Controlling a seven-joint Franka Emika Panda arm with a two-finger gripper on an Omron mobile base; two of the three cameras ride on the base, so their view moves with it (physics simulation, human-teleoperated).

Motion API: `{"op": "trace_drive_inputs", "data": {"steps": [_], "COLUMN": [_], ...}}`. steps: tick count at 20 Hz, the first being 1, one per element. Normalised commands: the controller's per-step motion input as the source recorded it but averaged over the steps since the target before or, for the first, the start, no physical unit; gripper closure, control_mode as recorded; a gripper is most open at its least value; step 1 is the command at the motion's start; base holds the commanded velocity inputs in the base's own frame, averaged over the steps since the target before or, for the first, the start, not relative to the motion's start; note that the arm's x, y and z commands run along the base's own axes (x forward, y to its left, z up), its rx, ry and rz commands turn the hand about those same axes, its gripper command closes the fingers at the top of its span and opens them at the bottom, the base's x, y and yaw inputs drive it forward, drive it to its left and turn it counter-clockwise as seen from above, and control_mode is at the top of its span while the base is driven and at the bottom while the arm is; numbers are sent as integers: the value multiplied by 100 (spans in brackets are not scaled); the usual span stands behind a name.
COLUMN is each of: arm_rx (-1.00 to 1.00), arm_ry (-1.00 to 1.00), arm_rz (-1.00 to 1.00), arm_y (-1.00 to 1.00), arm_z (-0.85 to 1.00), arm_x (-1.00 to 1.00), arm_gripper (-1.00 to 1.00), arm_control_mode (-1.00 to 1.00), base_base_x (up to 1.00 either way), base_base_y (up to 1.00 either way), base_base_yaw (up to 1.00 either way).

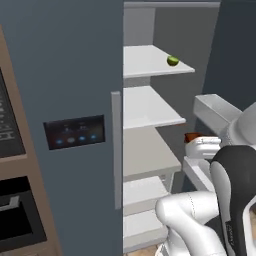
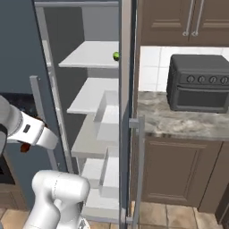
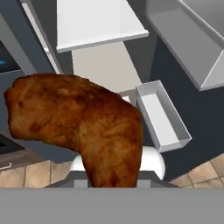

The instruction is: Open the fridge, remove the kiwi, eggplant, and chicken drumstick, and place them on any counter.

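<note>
Currently: gripper (image 3: 114, 183) clamped on chicken drumstick (image 3: 78, 127), thin end pinched, outside open fridge (image 1: 65, 75). Risk: heavy end pivots, slips; swing clips door bin (image 3: 162, 116).

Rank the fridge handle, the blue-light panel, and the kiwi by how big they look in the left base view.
1. Handle, the longest, running down the door edge.
2. Panel, wider but much shorter.
3. Kiwi, smallest by far; it sits farther back on an upper shelf, so distance shrinks it somewhat.
</note>
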Motion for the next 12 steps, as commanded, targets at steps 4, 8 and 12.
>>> {"op": "trace_drive_inputs", "data": {"steps": [4,8,12], "arm_rx": [0,0,0], "arm_ry": [0,0,0], "arm_rz": [0,0,0], "arm_y": [0,0,0], "arm_z": [0,0,0], "arm_x": [0,0,0], "arm_gripper": [100,100,100], "arm_control_mode": [100,100,100], "base_base_x": [-100,-100,-98], "base_base_y": [13,3,-4], "base_base_yaw": [-37,-48,-60]}}
